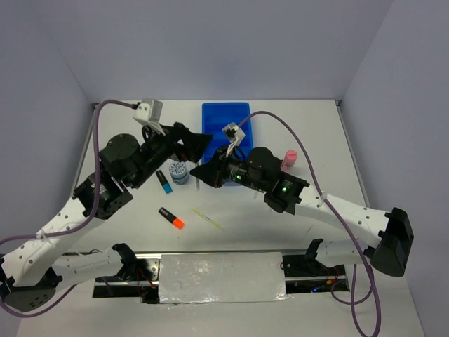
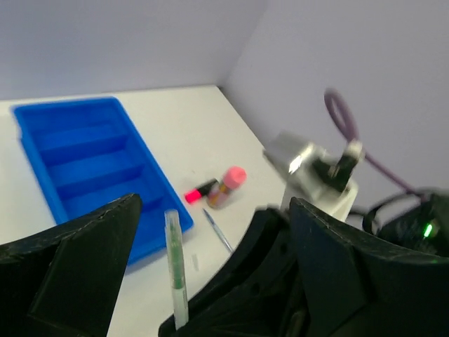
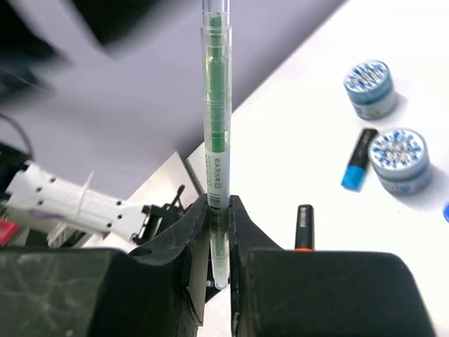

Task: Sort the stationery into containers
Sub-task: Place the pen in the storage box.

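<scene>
blue tray (image 2: 77,175), clear pen (image 2: 174,267), pink cylinder (image 2: 228,184)

A tray (image 1: 226,123) is set far back on the table (image 1: 316,126), a cylinder (image 1: 289,159) off its right side. A tub (image 1: 179,172) is placed off its near left corner, a marker (image 1: 163,180) just left. Nearer, a second marker (image 1: 170,217) is laid, a stick (image 1: 208,220) to its right.

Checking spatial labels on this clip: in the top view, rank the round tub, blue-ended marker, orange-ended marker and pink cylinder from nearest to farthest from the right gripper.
From the right gripper:
1. Round tub, just left of it.
2. Blue-ended marker, further left.
3. Orange-ended marker, below-left in the view.
4. Pink cylinder, far right.
</scene>
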Action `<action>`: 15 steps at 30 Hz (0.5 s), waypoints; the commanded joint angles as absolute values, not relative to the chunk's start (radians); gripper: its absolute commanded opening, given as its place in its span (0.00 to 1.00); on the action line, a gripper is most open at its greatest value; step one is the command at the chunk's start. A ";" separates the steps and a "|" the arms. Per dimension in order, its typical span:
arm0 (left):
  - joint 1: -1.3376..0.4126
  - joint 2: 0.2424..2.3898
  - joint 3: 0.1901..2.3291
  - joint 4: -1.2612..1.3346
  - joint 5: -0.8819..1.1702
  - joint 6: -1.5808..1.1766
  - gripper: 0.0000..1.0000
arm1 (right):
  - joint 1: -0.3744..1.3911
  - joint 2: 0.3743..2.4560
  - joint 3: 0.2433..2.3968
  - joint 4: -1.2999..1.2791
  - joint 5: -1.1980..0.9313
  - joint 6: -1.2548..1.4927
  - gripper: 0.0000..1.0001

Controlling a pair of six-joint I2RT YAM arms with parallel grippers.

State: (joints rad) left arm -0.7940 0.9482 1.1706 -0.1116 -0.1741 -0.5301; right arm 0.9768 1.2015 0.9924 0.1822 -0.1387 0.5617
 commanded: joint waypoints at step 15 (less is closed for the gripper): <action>-0.761 0.749 1.166 -0.516 -0.568 -0.410 0.99 | 0.750 1.313 1.115 -0.156 0.009 -0.300 0.00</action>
